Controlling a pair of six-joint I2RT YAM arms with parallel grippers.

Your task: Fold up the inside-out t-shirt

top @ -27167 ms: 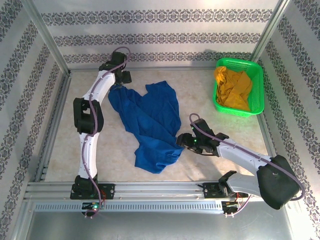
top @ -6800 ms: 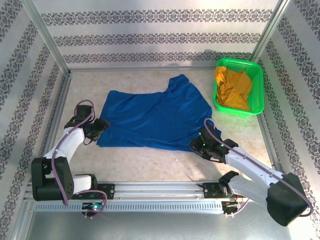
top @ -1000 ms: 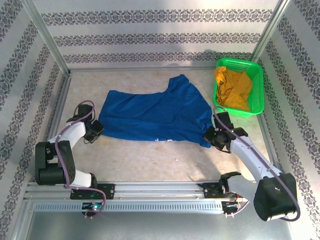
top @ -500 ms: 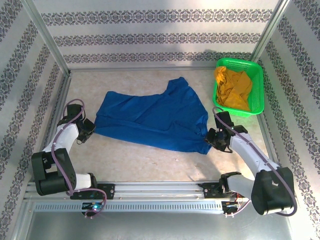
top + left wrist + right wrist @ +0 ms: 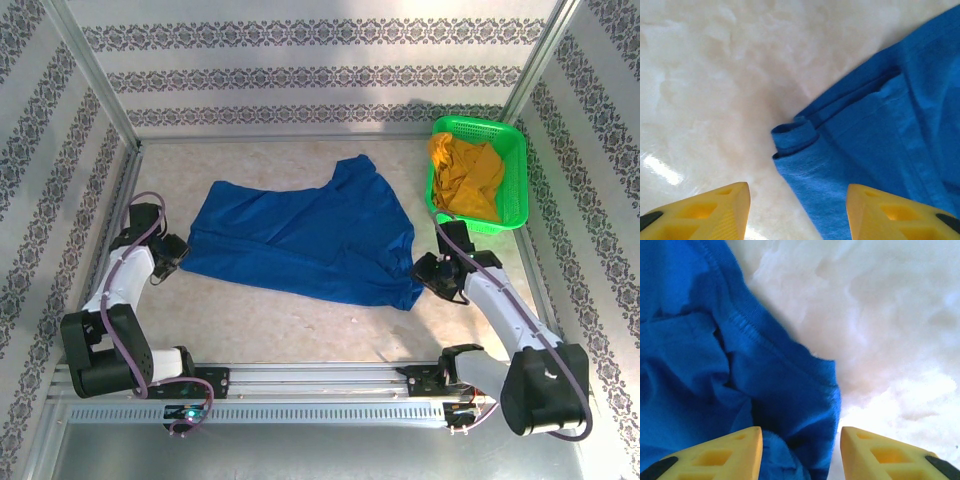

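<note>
Shadowed t-shirt fold between right fingers

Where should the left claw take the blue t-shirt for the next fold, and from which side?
Probably the curled hem corner at the left end of the t-shirt, just ahead of the open left claw. Come low from the left: that corner rolls up off the table, so one finger may slide under it.
</note>
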